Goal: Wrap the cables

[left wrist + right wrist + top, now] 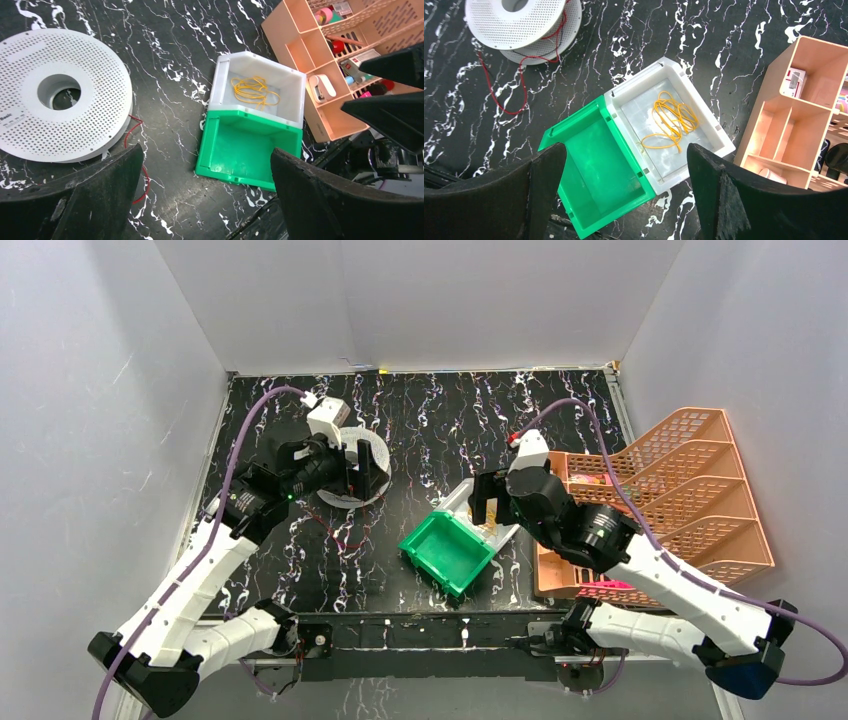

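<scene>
A white perforated spool (355,465) (60,95) (521,22) lies flat on the black marbled table. A thin red cable (526,87) (146,181) (345,533) trails from it in a loose loop over the table. A yellow cable (255,92) (671,122) lies tangled inside the white bin (220,85) (716,132). My left gripper (365,472) (207,200) hangs open beside the spool, holding nothing. My right gripper (492,510) (626,195) is open too, above the two bins, apart from the yellow cable.
A green bin (447,552) (250,145) (599,175) butts against the white bin at the table's middle. An orange desk organizer (660,500) (300,30) (794,115) holding small items fills the right side. Grey walls enclose the table.
</scene>
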Robot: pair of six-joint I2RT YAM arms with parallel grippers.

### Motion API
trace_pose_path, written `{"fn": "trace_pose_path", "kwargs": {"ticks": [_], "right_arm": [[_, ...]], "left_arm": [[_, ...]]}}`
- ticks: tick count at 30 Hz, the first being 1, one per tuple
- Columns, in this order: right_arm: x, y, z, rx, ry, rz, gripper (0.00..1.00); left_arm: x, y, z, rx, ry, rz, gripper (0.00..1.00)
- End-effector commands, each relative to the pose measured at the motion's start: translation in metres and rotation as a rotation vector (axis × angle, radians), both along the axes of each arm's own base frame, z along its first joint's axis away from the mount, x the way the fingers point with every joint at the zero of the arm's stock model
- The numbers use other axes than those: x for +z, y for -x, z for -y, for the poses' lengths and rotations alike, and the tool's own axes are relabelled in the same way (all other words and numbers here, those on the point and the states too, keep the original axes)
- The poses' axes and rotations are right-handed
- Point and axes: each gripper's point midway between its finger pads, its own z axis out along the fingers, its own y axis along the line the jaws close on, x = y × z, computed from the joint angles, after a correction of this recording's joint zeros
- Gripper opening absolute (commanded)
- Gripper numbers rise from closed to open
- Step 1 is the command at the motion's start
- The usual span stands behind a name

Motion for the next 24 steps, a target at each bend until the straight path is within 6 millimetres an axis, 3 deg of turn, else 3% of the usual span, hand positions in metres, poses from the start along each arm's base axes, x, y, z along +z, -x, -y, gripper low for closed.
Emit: {"fn": "trace_pose_path", "kwargs": {"ticks": [1,5,15,24], "right_arm": [[0.012,-0.009,-0.007,-0.023,0.005,0.008,0.99],[0.008,-0.014,-0.005,-0.092,-0.012,-0.008,0.98],[-0.014,-0.011,-0.01,-0.031,0.107,-0.067,0.98],[-0.032,0.009,-0.025,0.08,0.135,-0.196,0.97]], "left_arm": [[-0.004,0.015,0.005,-0.067,0.02,-0.032,0.98],[-0.013,0.018,0.002,-0.056,0.014,-0.047,0.99],[-0.047,0.017,-0.008,-0.001,-0.033,-0.084,0.98],[-0.066,0.018,-0.019,0.013,-0.09,-0.072,0.98]]}}
